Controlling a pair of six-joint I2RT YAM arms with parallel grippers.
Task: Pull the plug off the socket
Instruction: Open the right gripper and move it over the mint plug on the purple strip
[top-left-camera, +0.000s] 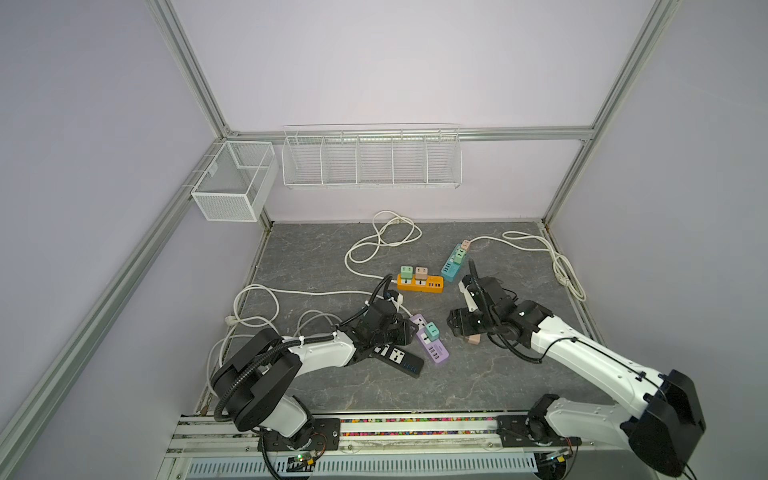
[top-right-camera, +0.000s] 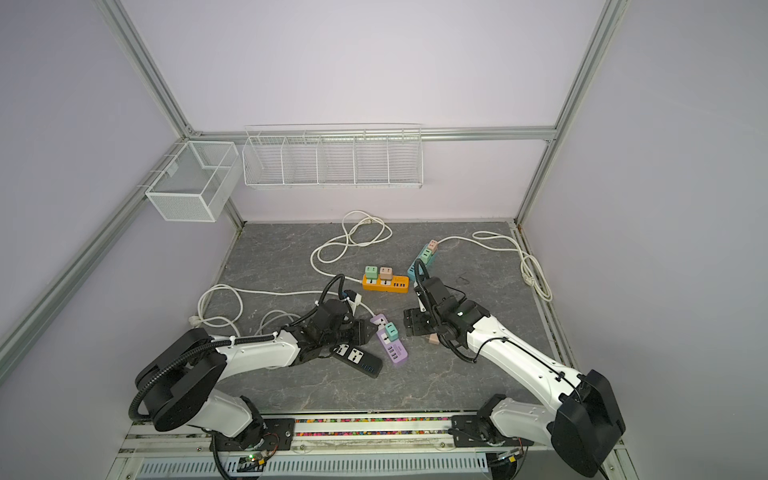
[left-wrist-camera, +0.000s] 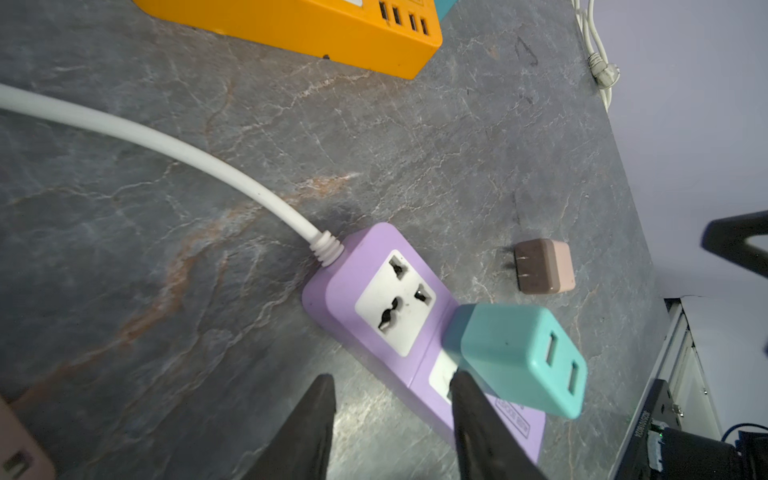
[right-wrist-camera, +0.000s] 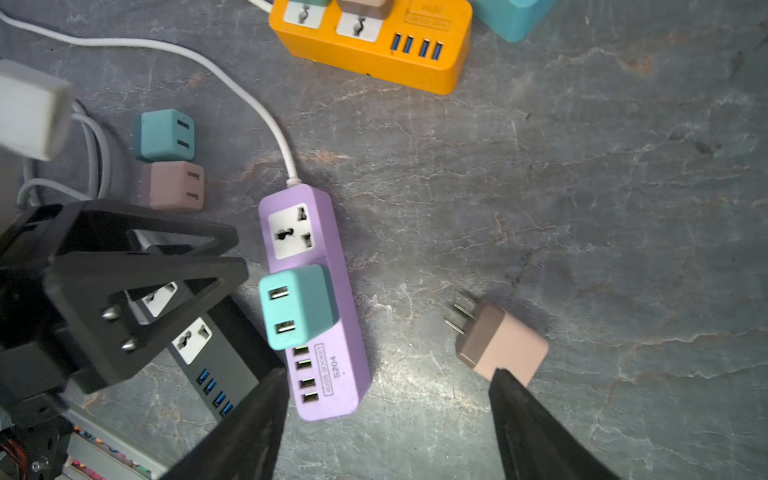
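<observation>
Purple plastic power strip (top-left-camera: 429, 345) sits mid grey stone-look tabletop (top-left-camera: 316, 257), bit toward front edge. Teal cube plug (top-left-camera: 432, 331) stuck in top, mid-strip. Pink cube plug (right-wrist-camera: 503, 347) loose on its side, right of strip, apart. Black power strip (top-left-camera: 399, 360) just left. Orange power strip (top-left-camera: 419, 284) behind, blue power strip (top-left-camera: 451, 268) further back, rightward.

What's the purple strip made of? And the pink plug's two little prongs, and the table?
Purple strip: looks like plastic, smooth and matte, with rounded moulded edges.
Prongs on the pink plug: probably metal, as they are thin, flat and shiny silver.
Table: grey with pale veins like stone or marble, though it could be a printed surface.
</observation>
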